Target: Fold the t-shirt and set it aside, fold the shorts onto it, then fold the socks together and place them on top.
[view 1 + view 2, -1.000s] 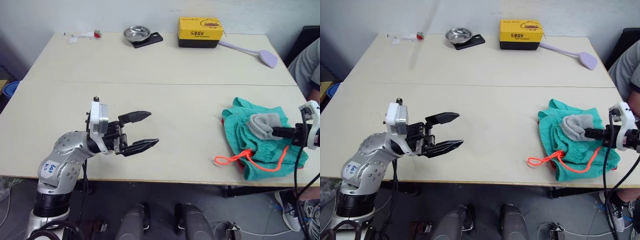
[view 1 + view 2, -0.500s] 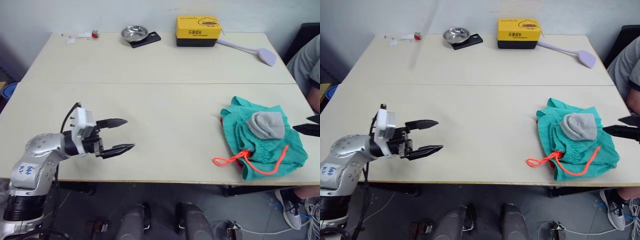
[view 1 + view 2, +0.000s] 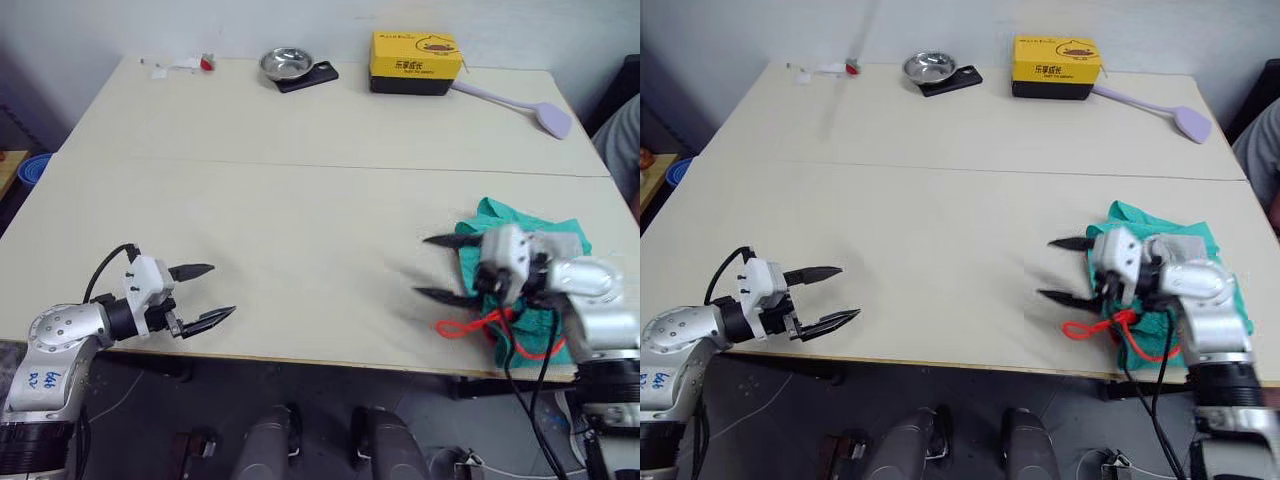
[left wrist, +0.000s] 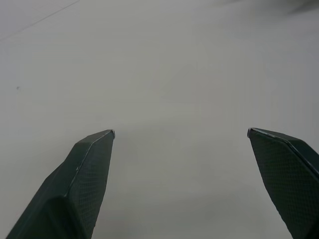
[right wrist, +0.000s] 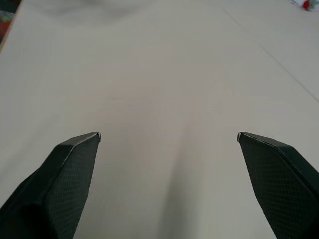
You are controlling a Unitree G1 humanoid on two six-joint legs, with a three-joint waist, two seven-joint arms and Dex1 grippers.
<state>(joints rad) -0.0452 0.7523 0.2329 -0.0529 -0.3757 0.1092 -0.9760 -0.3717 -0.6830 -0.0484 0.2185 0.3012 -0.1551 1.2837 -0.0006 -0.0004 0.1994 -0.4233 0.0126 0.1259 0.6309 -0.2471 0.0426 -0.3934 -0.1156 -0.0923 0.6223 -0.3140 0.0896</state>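
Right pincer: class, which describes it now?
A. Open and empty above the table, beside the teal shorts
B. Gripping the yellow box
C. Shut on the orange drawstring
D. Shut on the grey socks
A: the right pincer is spread, holding nothing, beside the shorts.

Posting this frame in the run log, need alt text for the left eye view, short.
Two open grippers hover over a beige table: the left gripper near the front edge, the right gripper beside teal-green shorts with an orange drawstring. Along the far edge sit a yellow box, a steel bowl and a lilac spatula.
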